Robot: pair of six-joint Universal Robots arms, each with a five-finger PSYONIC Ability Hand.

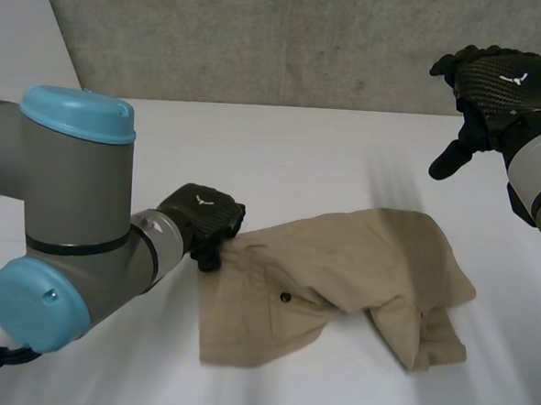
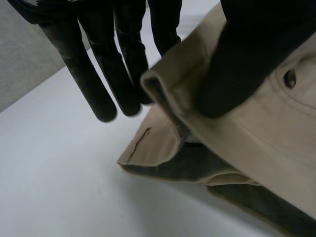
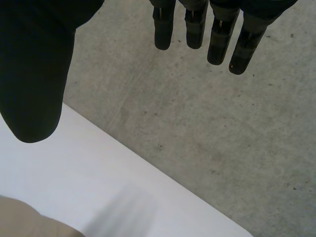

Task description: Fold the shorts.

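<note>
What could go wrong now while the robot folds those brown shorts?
The left hand pinches only a thin ridge at the edge of the crumpled tan cloth shorts, so the cloth could slip out when it pulls. The right hand hangs open above the white table, off the shorts; a one-handed pull may drag the whole heap instead of folding it. The shorts lie bunched, so a fold may come out crooked.

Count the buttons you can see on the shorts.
1. A dark button sits on the top layer of the shorts, between the left hand and the crumpled middle fold. More may be hidden under the folds.
</note>
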